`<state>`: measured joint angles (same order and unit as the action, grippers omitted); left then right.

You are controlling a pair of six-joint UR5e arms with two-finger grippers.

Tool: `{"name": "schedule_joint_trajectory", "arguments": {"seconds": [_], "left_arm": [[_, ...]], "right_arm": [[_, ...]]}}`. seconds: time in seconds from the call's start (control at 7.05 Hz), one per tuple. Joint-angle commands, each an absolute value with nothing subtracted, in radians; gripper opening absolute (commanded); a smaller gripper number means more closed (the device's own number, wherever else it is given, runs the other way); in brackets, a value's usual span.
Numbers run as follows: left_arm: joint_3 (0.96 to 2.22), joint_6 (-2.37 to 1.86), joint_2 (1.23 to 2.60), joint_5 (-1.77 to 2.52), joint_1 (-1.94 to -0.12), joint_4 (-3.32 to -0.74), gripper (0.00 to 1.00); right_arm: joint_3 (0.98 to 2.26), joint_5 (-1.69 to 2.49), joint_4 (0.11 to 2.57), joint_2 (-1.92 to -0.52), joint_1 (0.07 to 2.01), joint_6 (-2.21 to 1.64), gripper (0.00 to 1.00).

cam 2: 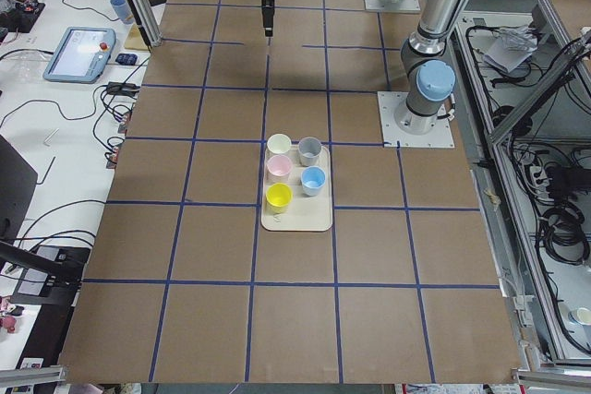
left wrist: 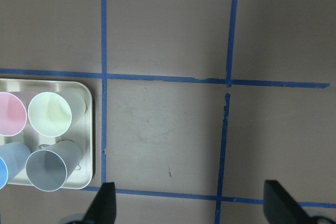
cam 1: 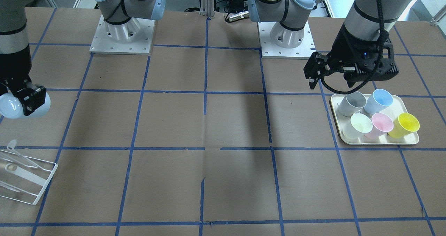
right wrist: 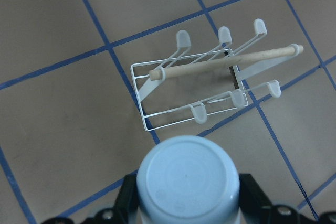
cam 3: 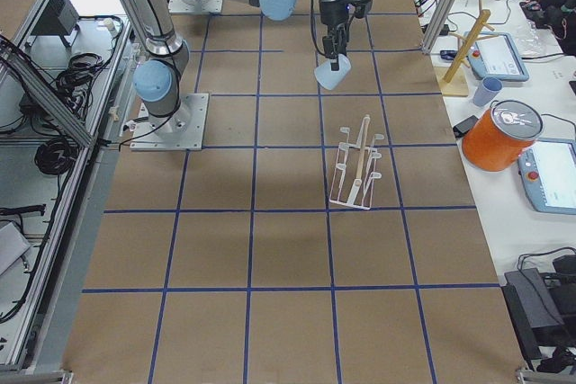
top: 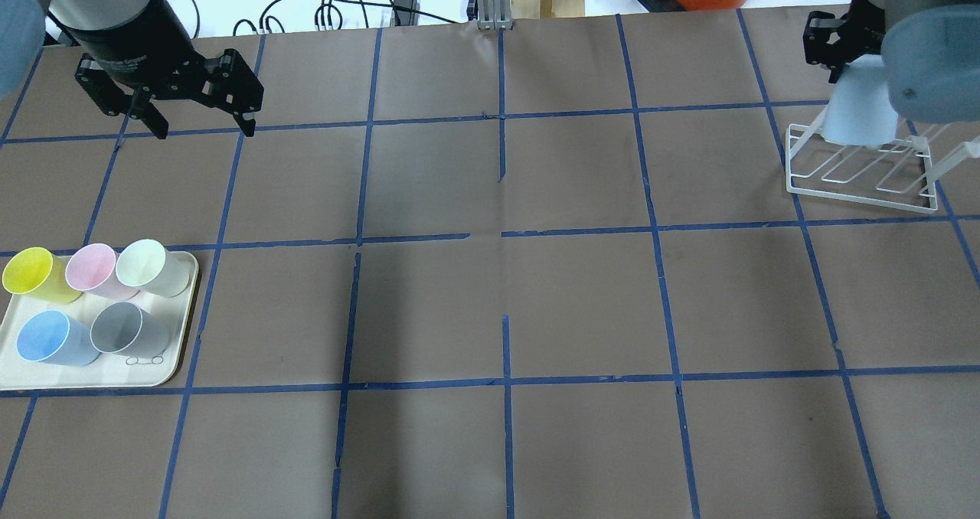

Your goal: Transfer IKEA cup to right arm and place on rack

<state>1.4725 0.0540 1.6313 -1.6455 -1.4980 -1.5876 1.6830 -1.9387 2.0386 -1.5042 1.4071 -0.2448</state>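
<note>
My right gripper (top: 838,48) is shut on the pale sky-blue IKEA cup (top: 857,109) and holds it in the air beside the white wire rack (top: 857,174), apart from it. In the right wrist view the cup's closed base (right wrist: 188,179) faces the camera, with the rack (right wrist: 210,90) just beyond it. The cup also shows in the front-facing view (cam 1: 14,107) and the exterior right view (cam 3: 331,74). My left gripper (top: 200,121) is open and empty, above bare table beyond the tray. The identical blue twin (top: 50,339) lies on the tray.
A cream tray (top: 172,350) at the table's left holds yellow (top: 31,274), pink (top: 92,270), pale green (top: 153,266) and grey (top: 126,329) cups beside the twin. A wooden rod (right wrist: 226,61) lies across the rack. Both arm bases (cam 1: 122,37) stand at the robot's edge.
</note>
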Motion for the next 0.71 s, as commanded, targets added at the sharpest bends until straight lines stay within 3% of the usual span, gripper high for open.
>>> {"name": "schedule_joint_trajectory", "arguments": {"seconds": [0.0,0.14,0.57], "left_arm": [[1.457,0.058,1.637,-1.638,-1.503,-1.589,1.0],[1.456,0.058,1.638,-1.637,-1.503,-1.589,1.0],[1.46,0.058,1.64,-1.637,-1.508,-1.588,1.0]], "right_arm": [[1.848,-1.928,2.347,-1.483,1.306,-0.238,0.04],[1.897,-1.88,2.508,-1.482,1.299,-0.235,0.05],[1.908,-1.871,2.534,-1.461,1.289,-0.248,0.05]]}}
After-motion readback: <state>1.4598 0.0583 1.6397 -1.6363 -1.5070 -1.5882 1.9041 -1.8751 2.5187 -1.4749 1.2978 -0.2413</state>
